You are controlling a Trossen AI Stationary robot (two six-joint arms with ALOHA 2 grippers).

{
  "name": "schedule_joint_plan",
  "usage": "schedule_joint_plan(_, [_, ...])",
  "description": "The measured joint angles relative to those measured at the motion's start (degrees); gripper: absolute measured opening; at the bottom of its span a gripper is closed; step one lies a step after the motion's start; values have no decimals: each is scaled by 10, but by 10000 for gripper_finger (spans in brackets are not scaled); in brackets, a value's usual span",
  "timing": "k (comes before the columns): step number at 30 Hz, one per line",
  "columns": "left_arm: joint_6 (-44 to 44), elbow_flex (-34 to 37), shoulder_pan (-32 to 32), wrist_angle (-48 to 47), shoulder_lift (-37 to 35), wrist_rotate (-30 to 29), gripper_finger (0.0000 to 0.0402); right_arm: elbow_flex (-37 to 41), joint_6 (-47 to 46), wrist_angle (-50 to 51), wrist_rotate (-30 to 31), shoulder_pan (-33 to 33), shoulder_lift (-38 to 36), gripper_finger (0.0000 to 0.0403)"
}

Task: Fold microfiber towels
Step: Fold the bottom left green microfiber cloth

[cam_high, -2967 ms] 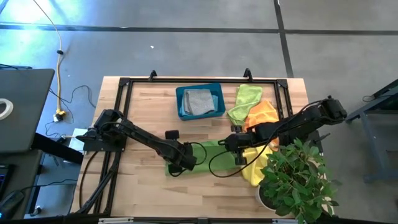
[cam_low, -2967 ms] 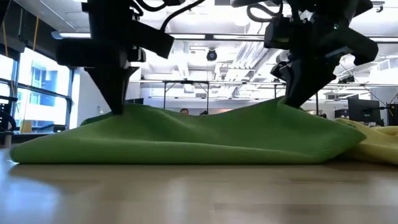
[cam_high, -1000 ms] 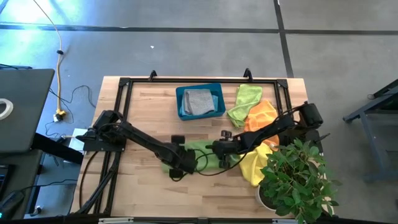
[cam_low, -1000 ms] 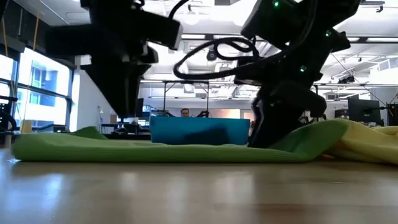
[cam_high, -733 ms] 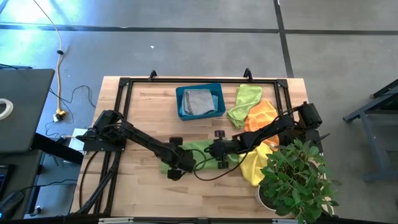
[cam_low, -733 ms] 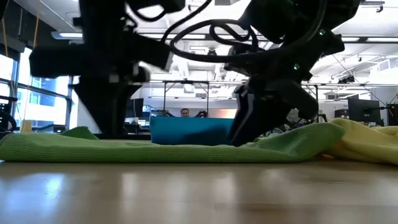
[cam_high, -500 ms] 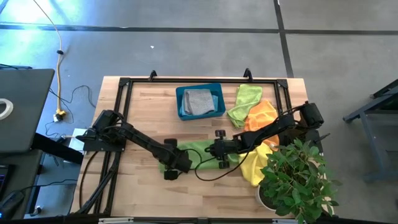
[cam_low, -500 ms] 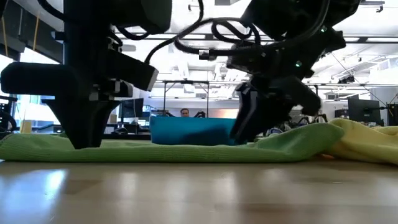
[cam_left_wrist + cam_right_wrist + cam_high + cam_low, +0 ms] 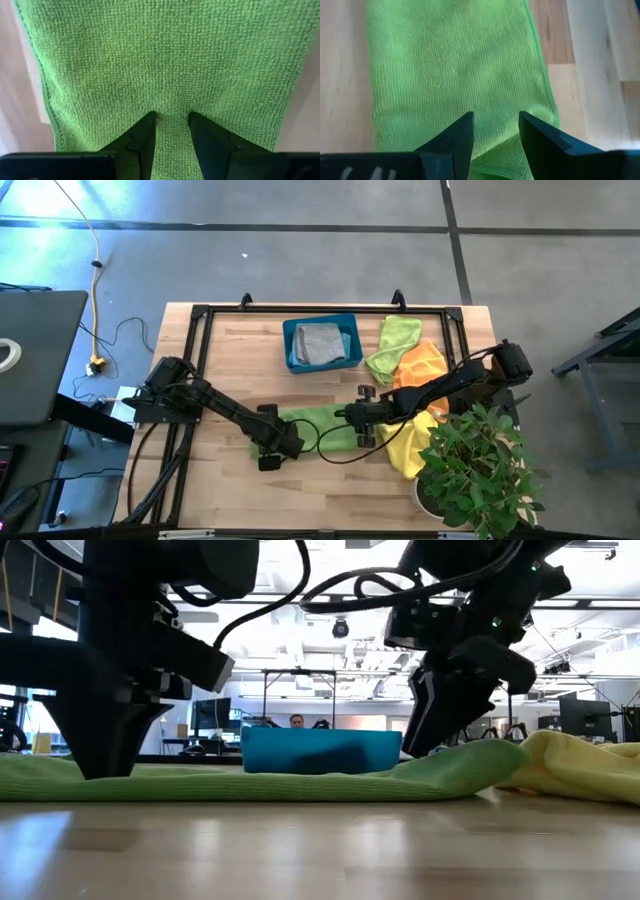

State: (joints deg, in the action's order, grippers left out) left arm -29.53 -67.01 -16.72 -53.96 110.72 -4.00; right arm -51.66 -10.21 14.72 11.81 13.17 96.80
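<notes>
**Two robot arms over a green towel on a wooden table**

Seen from above, a lime green towel (image 9: 318, 429) lies flat as a long strip near the middle of the wooden table (image 9: 225, 360), slightly toward six o'clock. The left gripper (image 9: 268, 442) sits on the strip's nine o'clock end. Its wrist camera shows the two dark fingers (image 9: 142, 137) spread a little apart, tips resting on the green cloth (image 9: 165, 65), with fabric showing between them and nothing pinched. The right gripper (image 9: 364, 418) sits at the strip's three o'clock end. Its fingers (image 9: 455, 137) are also spread, hovering over the cloth (image 9: 455, 70), where the edge bunches into a small fold.

At twelve o'clock, a teal bin (image 9: 322, 343) holds a grey towel (image 9: 320, 342). Toward two o'clock lie a second green towel (image 9: 393, 345) and an orange towel (image 9: 422, 363), touching. A yellow towel (image 9: 406, 448) lies at four o'clock, beside a potted plant (image 9: 478, 475).

From table height, the green strip (image 9: 250, 780) lies low, with the bin (image 9: 320, 751) behind it.
</notes>
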Motion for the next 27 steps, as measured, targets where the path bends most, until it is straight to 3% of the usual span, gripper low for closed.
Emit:
schedule_joint_plan(6, [-8,0,-12,-21,1,24,115,0,0,19,4,-4,21,149])
schedule_joint_plan(14, [-9,0,-21,-23,1,21,115,0,16,76,103,-32,26,149])
schedule_joint_plan(19, [-9,0,-21,-23,1,21,115,-18,27,95,113,-38,18,149])
schedule_joint_plan(27, [-8,0,-20,-21,1,20,115,-79,27,245,118,-38,-7,149])
